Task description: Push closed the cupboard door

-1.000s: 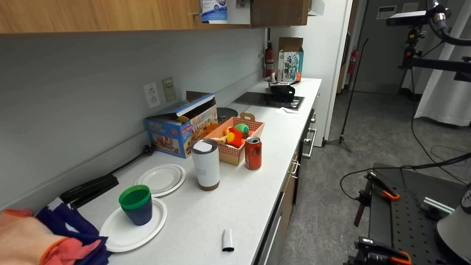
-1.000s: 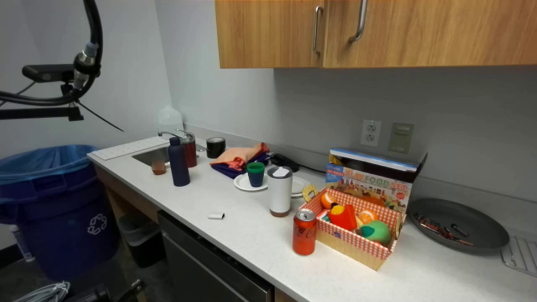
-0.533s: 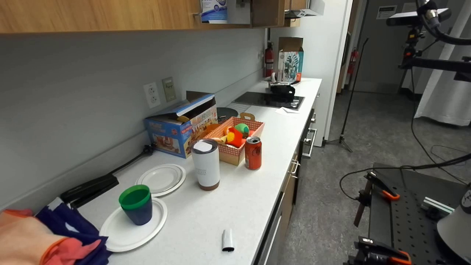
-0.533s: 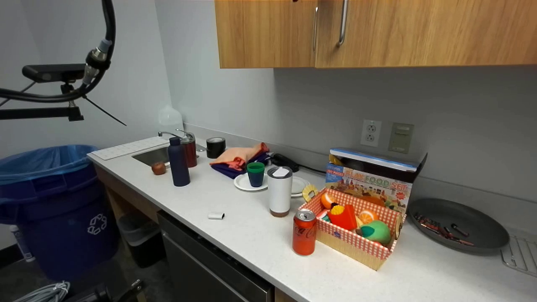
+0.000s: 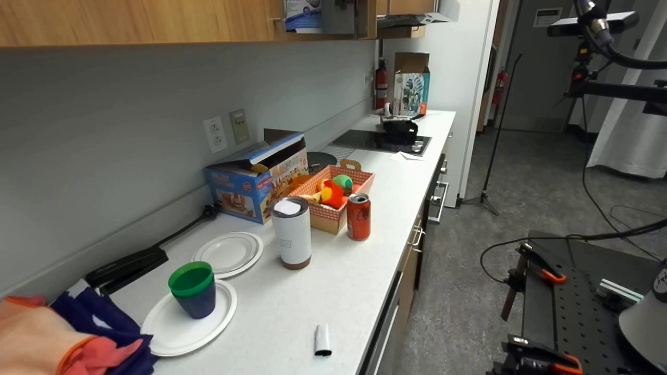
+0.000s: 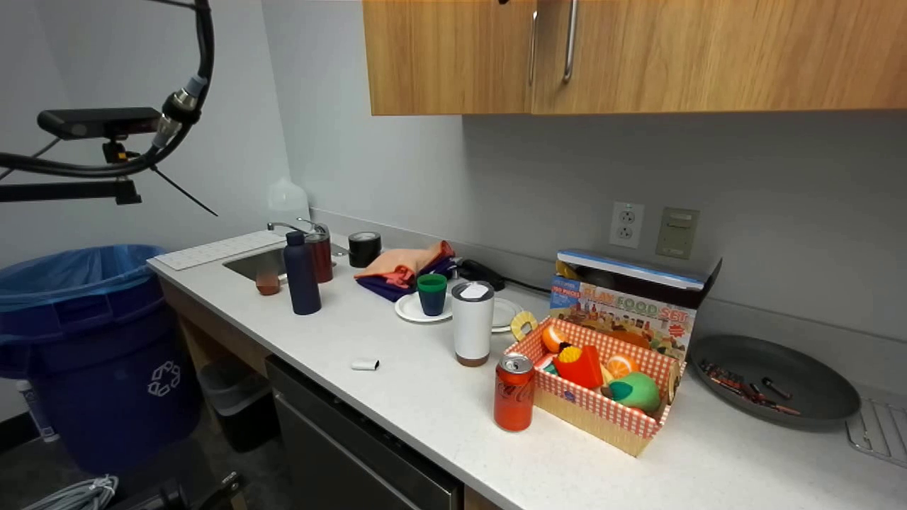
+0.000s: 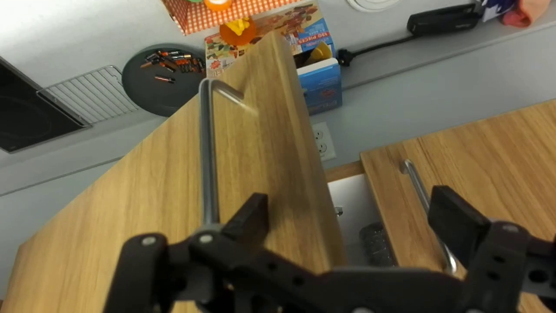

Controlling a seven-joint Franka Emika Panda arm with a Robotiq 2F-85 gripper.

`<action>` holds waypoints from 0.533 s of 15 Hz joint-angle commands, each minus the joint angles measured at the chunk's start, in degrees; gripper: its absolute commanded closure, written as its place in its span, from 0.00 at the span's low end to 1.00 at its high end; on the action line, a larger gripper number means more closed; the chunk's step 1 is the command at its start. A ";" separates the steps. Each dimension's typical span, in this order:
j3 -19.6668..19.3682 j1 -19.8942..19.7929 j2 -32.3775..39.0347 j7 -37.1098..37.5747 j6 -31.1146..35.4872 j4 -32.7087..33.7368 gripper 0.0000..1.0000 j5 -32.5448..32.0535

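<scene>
The cupboard door (image 7: 143, 182) is a honey-brown wood panel with a slim metal handle (image 7: 208, 148). In the wrist view it stands partly open, with a gap to the neighbouring door showing the white cupboard inside. Its front face shows in an exterior view (image 6: 730, 57), and its narrow inner side shows in an exterior view (image 5: 367, 20). My gripper (image 7: 347, 208) is open with nothing between its fingers. The left finger is at the door's face beside the handle; I cannot tell if it touches. The right finger is in front of the neighbouring door's handle.
The neighbouring door (image 7: 486, 174) is shut, with its own metal handle (image 7: 430, 208). Below are a counter (image 6: 425, 404) with a play food box (image 6: 623, 297), a basket (image 6: 581, 418), a red can (image 6: 514, 397), a white tumbler (image 6: 473, 326) and a dark pan (image 6: 815, 397).
The door has swung further inward: its visible inner side has narrowed, uncovering the range hood behind, and its handle has shifted left. The arm's cable has moved toward the cupboard.
</scene>
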 commanded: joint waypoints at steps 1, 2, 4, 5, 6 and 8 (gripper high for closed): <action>0.67 -0.93 2.65 2.99 6.86 3.28 0.00 0.28; 1.04 -0.99 2.79 4.01 8.25 3.10 0.00 0.11; 1.68 -1.11 2.86 6.11 11.33 2.56 0.00 0.03; 1.90 -1.17 2.90 7.20 12.83 2.43 0.00 0.14; 1.85 -1.21 2.93 7.65 14.70 2.55 0.00 0.31; 1.59 -1.63 2.96 8.42 17.66 2.97 0.00 0.57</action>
